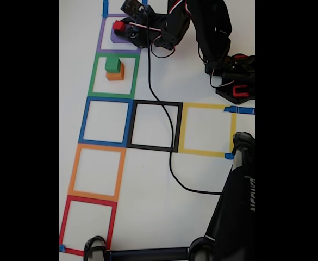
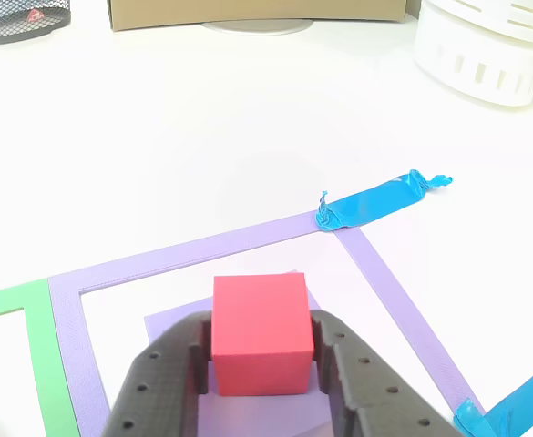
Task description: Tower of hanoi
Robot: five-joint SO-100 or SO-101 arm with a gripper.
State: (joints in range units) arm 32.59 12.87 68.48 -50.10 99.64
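Fixed view: the tool [image 1: 127,30] sits over the purple square [image 1: 101,41] at the top of the tabletop [image 1: 202,65], closed on a red cube [image 1: 118,25]. In the other view, its two fingers [image 2: 161,382] press the red cube's [image 2: 261,332] sides above a purple block [image 2: 170,320]. A green cube [image 1: 113,63] stacked on an orange cube [image 1: 115,74] stands in the green square [image 1: 93,76].
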